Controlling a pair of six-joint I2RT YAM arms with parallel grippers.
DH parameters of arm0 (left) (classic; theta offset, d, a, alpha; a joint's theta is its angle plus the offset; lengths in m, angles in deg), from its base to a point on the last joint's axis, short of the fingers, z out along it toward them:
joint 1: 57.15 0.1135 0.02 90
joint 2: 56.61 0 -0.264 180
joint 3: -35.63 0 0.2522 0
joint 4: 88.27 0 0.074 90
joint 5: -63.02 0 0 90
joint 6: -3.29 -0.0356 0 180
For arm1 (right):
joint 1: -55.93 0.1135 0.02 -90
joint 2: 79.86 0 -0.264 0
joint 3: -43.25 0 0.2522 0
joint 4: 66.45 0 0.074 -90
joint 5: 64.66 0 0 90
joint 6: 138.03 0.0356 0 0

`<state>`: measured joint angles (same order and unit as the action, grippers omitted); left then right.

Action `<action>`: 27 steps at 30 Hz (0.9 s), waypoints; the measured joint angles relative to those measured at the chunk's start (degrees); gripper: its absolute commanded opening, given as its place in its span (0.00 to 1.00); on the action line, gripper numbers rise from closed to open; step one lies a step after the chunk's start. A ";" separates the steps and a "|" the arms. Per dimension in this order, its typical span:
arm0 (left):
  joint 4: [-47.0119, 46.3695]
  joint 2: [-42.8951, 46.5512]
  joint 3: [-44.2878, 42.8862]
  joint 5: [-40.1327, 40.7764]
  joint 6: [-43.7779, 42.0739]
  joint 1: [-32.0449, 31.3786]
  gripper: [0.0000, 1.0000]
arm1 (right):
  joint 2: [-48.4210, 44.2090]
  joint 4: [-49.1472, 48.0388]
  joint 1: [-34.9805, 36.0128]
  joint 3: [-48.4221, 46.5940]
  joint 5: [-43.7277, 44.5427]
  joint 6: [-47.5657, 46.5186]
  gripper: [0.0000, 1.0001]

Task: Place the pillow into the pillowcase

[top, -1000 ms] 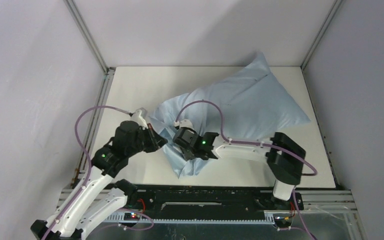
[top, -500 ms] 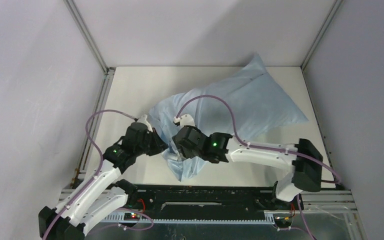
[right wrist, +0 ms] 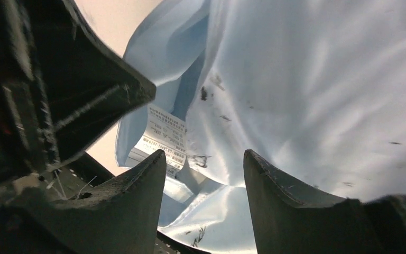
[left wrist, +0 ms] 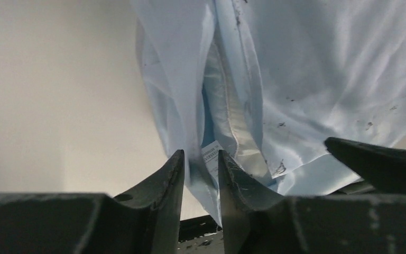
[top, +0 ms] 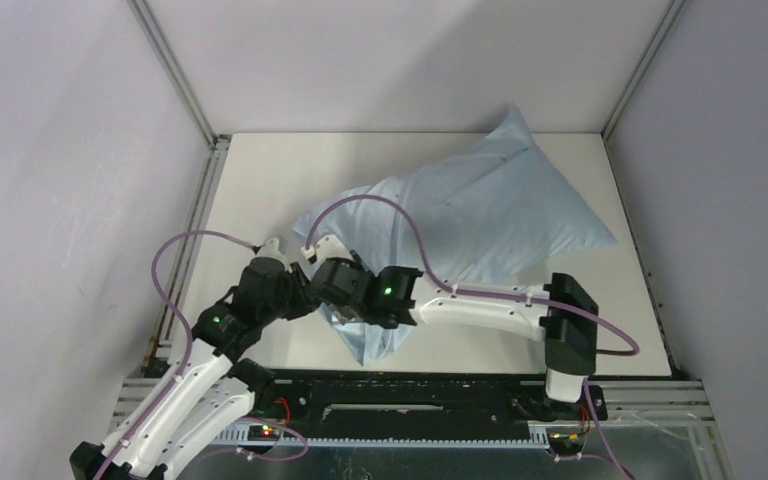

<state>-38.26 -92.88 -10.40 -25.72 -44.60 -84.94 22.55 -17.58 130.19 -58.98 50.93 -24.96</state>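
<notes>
Top external view: the pillowcase lies slantwise on the table. It is plump over most of its length, with one corner pointing to the far right. Its thinner, wrinkled end is near the front edge. The left gripper and the right gripper meet at this near end, just beside each other. Their jaws are not to be seen from here.

Left wrist view: the two dark fingers stand only a little apart. A fold of the blue cloth hangs between them, together with a small white label. Whether they press on the cloth I cannot tell. Above them the cloth parts in a long slit, and a strip of the white pillow shows inside the case. A finger of the right gripper comes in at the right edge.

Right wrist view: the fingers are wide apart, so this claw is open and grips nothing. The loose blue cloth hangs in the gap and beyond it. The printed label is just beside the left-hand finger, and a dark finger of the left gripper is at the upper left.
</notes>
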 measured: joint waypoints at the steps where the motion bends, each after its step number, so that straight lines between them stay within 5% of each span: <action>1: 0.66 0.48 0.00 0.46 0.07 0.09 0.26 | 1.18 0.50 0.55 -0.26 0.26 -0.50 0.57; 4: 1.70 2.10 0.00 1.51 0.04 0.44 0.19 | 4.44 2.27 1.64 -1.42 1.68 -1.29 0.48; 10: 1.57 0.85 -0.04 1.11 -0.13 0.57 0.02 | 8.07 5.99 1.77 -3.78 6.56 -2.19 0.01; 17: -3.54 -1.36 -0.04 -4.98 -0.33 0.61 0.00 | 4.22 7.37 -0.04 -6.08 4.09 -2.05 0.00; 27: -32.94 -10.29 0.13 -13.09 6.88 0.22 0.00 | -15.69 1.95 -7.23 -6.08 -12.13 1.81 0.00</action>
<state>-71.20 -103.17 -10.27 -38.81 -37.72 -84.72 6.86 -15.63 122.96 -65.05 38.79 -23.14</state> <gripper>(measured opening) 0.006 0.007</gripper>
